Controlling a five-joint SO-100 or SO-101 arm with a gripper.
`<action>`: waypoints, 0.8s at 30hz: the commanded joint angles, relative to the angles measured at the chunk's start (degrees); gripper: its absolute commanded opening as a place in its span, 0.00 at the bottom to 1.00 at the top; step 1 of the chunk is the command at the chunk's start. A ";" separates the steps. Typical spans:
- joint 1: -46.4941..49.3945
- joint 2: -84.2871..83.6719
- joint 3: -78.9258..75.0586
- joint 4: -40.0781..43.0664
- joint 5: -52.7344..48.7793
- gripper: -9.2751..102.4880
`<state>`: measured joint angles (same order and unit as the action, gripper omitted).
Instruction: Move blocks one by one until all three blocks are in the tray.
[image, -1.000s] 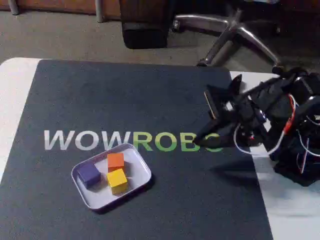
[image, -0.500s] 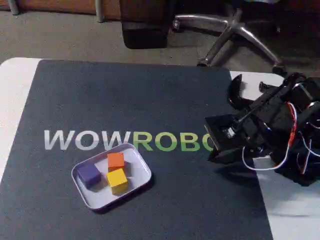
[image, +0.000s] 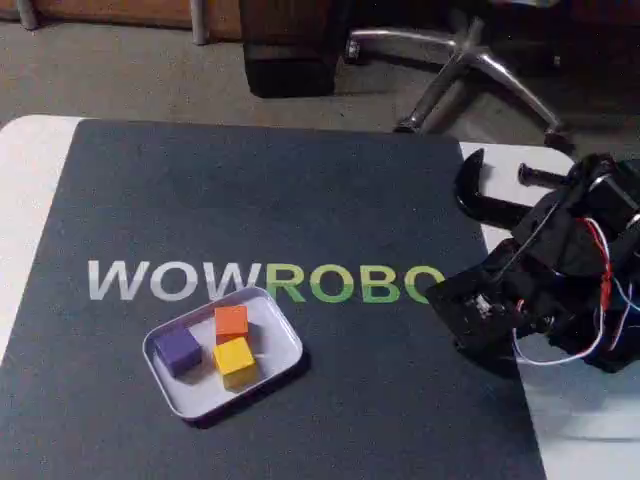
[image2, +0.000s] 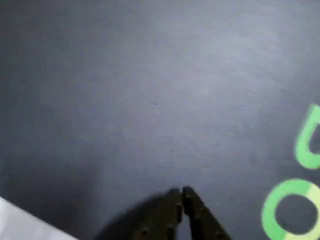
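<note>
A: Where do your blocks sit?

B: You have all 3 inside the tray (image: 280, 322), which lies on the dark mat (image: 250, 200) below the "WOWROBO" lettering (image: 265, 282) in the fixed view. The purple block (image: 179, 349) is at the left, the orange block (image: 231, 322) is up and to its right, and the yellow block (image: 235, 360) is just below the orange one, touching or nearly touching it. The purple one stands just beside the other 2.

A: And the gripper?

B: In the fixed view your arm (image: 560, 270) is folded low at the right edge of the mat, well apart from the tray. In the wrist view the gripper (image2: 181, 191) points at bare mat, its 2 dark fingertips (image2: 172, 196) pressed together with nothing between them, so it is closed and empty. Green letters of the print show at the right edge of that view, and a pale strip of table (image2: 25, 225) shows at the lower left corner.

A: What lies behind the table?

B: A chair base (image: 470, 70) stands on the floor.
</note>
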<state>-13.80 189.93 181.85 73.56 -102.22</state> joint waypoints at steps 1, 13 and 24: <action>-0.79 -0.18 -0.18 0.26 0.35 0.03; 0.53 -0.18 -0.18 0.53 0.26 0.05; 0.62 -0.18 -0.18 0.53 0.26 0.05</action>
<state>-13.45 190.02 181.85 73.65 -102.22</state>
